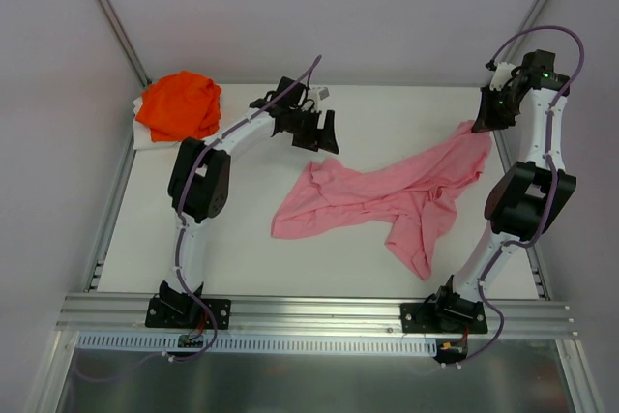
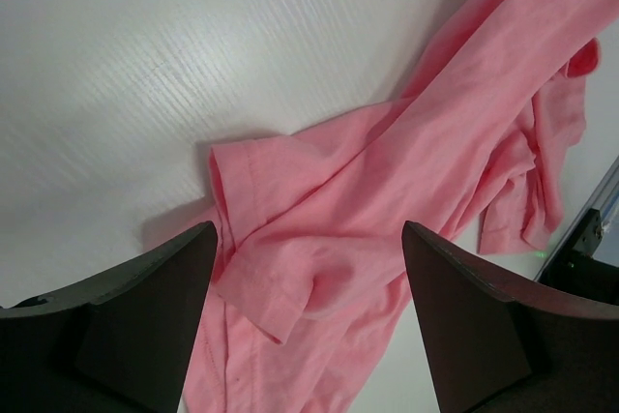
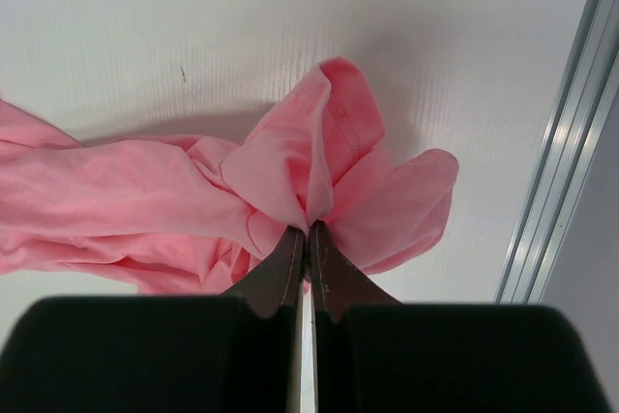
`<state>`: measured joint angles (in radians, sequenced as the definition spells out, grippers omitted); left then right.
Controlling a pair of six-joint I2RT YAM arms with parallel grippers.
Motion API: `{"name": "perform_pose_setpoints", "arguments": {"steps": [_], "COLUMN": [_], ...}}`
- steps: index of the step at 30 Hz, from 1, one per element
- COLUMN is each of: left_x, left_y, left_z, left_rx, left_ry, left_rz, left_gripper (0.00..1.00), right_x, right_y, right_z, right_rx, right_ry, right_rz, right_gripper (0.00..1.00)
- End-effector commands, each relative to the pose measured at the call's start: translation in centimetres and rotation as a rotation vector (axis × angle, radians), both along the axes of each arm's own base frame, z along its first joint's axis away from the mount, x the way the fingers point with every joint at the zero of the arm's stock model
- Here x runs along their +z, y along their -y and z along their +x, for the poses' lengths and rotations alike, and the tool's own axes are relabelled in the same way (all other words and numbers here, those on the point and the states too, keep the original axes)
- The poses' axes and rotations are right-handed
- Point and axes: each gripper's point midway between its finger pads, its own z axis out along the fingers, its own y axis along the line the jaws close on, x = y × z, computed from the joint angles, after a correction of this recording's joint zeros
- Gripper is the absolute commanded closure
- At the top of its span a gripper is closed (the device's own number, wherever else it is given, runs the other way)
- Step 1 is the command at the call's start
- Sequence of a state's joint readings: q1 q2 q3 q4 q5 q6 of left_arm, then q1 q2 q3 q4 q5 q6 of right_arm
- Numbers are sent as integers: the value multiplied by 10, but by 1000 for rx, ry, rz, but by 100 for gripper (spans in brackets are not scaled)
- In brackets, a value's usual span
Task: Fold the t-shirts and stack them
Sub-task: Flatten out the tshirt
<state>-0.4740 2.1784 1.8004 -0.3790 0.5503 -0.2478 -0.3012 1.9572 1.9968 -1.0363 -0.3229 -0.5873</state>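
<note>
The pink t-shirt (image 1: 387, 195) lies crumpled and stretched across the middle of the white table, from centre left up to the far right. My right gripper (image 1: 481, 123) is shut on its far right end; in the right wrist view the cloth (image 3: 290, 166) bunches up just ahead of my closed right gripper (image 3: 309, 231). My left gripper (image 1: 319, 132) is open and empty, hovering above the table left of the shirt's upper edge. In the left wrist view a sleeve fold of the pink t-shirt (image 2: 319, 239) lies below my open left gripper (image 2: 308, 239). The orange t-shirt (image 1: 179, 105) sits folded at the far left corner.
The orange t-shirt rests on a white cloth (image 1: 142, 134) by the table's left edge. Metal frame rails run along the right edge (image 3: 566, 142) and the near edge (image 1: 309, 311). Grey walls enclose the table.
</note>
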Motion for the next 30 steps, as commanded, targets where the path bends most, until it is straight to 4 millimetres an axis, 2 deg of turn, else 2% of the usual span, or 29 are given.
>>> {"name": "perform_pose_setpoints", "arguments": {"steps": [1, 14, 21, 30], "left_x": [5, -24, -34, -43], "left_y": [19, 35, 34, 25], "left_z": [-1, -15, -21, -16], "left_rx": [-36, -62, -63, -43], "left_ry": [-10, -81, -89, -63], "left_rz": [-57, -54, -40, 18], "left_gripper": [21, 23, 23, 24], "right_x": [28, 29, 29, 28], "right_y": [-3, -2, -1, 2], "right_z": [-5, -5, -5, -8], "right_rx": [-4, -5, -7, -10], "right_ry": [67, 71, 72, 65], "right_rz": [-11, -9, -9, -10], "right_gripper": [100, 100, 100, 100]}}
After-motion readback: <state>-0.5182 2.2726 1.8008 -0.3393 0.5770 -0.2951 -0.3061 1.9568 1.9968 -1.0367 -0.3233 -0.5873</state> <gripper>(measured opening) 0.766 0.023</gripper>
